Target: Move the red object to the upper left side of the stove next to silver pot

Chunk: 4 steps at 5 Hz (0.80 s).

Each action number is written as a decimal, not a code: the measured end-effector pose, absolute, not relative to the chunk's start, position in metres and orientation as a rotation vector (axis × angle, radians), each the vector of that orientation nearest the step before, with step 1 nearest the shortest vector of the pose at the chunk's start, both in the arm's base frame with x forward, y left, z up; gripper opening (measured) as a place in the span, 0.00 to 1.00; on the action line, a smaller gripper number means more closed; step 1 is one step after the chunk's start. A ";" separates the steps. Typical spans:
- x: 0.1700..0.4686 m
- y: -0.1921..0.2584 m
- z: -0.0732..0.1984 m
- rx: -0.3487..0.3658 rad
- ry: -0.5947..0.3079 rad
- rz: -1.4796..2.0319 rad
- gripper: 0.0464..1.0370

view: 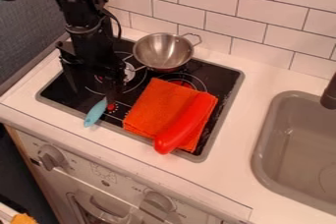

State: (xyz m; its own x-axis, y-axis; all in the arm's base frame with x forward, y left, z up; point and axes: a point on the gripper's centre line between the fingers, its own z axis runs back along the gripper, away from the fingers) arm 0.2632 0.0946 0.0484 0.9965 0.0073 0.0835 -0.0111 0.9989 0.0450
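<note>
Currently, the red object [182, 127] lies on the orange cloth [152, 102], toward the stove's [222, 74] 5 o'clock; the tool's [113, 95] grip is open.

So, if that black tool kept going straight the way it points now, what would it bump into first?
Probably the black stove top, since the tool points down at it. The blue handle is close by, and depth is unclear, so it might touch that first.

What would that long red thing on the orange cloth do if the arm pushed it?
The red thing would probably roll a little, since its sides look rounded, though its slight bend may stop it. It looks smooth, so it could prove slippery. The cloth under it looks loose and might drag along.
</note>
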 end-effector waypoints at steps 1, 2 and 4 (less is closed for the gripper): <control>0.261 0.092 0.042 0.034 -0.060 0.017 0.96; 0.267 0.062 0.041 0.016 -0.058 -0.042 0.96; 0.282 -0.009 0.057 -0.027 -0.125 -0.200 0.96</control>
State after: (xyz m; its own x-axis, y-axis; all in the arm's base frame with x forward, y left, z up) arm 0.2821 -0.0094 0.0575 0.9724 -0.1962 0.1263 0.1995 0.9798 -0.0142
